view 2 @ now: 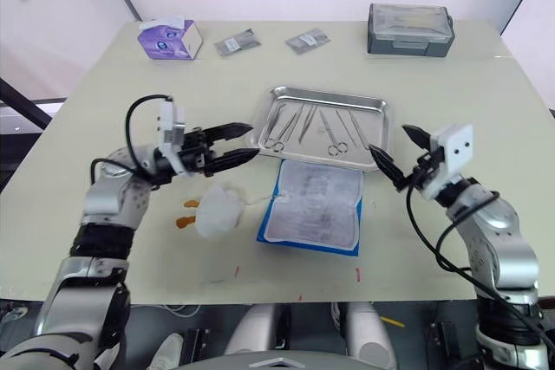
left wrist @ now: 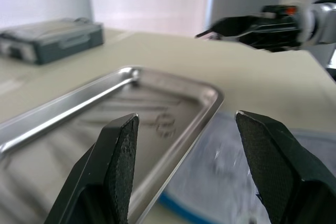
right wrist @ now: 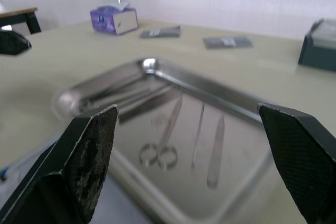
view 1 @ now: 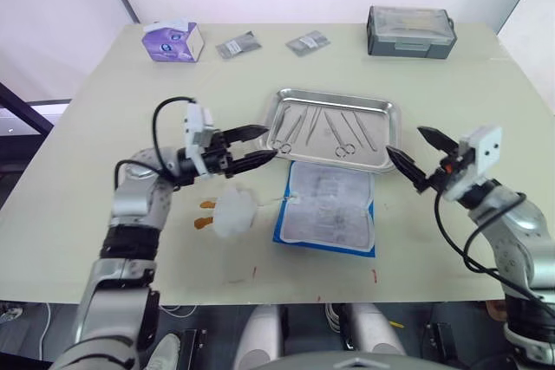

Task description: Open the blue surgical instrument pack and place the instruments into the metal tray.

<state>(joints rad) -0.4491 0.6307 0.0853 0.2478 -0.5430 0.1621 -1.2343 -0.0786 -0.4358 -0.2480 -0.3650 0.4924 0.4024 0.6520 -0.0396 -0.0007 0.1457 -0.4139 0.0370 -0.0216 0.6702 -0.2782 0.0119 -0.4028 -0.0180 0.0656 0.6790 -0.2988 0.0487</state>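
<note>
The metal tray [view 1: 336,95] lies mid-table with several slim instruments [view 1: 323,127] inside it, scissors and forceps among them. Just in front of it the blue surgical instrument pack [view 1: 328,207] lies unfolded and flat, whitish lining up, blue edge showing. My left gripper [view 1: 270,141] hovers open at the tray's left end, nothing between its fingers [left wrist: 119,156]. At the tray's right front corner my right gripper [view 1: 405,141] is open and empty too. The right wrist view looks over the tray rim [right wrist: 210,90] at the instruments [right wrist: 170,129].
A crumpled white wad [view 1: 234,212] with small orange pieces [view 1: 206,214] lies left of the pack. Along the back edge stand a purple tissue box [view 1: 173,41], two small grey packets [view 1: 237,45] [view 1: 307,42] and a grey lidded box [view 1: 410,31].
</note>
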